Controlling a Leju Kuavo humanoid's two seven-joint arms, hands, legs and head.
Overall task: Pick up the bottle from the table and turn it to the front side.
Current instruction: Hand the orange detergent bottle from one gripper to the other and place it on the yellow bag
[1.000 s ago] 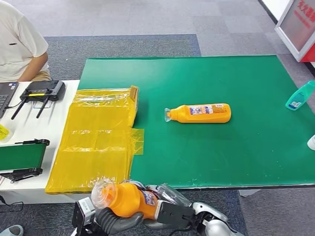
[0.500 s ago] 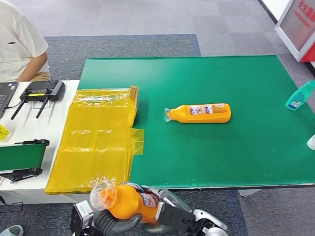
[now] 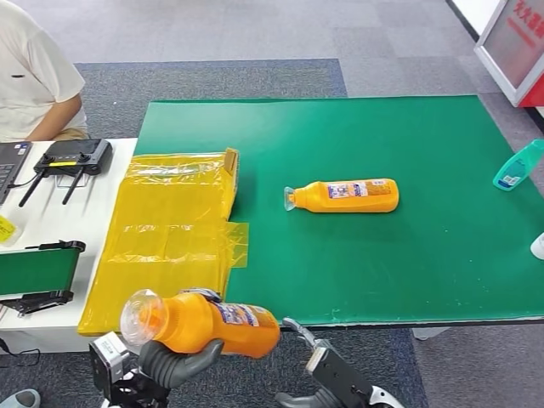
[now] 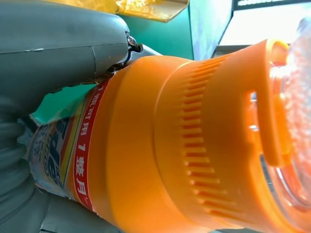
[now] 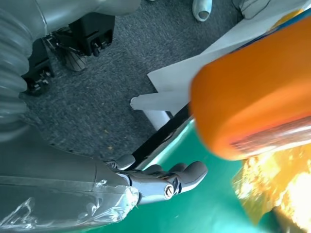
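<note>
My left hand grips an orange bottle below the green table's front edge, at the bottom left of the head view. The bottle lies sideways with its clear cap pointing left and a label strip facing up. In the left wrist view the orange bottle sits under my grey fingers. My right hand hangs apart from the bottle's base, fingers spread and holding nothing. In the right wrist view its fingers stand off from the bottle's base. A second orange bottle lies on the table.
A cardboard piece wrapped in yellow tape covers the table's left end. A teal bottle and a white object lie at the right edge. A person sits at the white side table with a controller and a green-topped device.
My right hand has let go of the held bottle and drawn back to the right. My left hand has carried the bottle left and slightly up.
</note>
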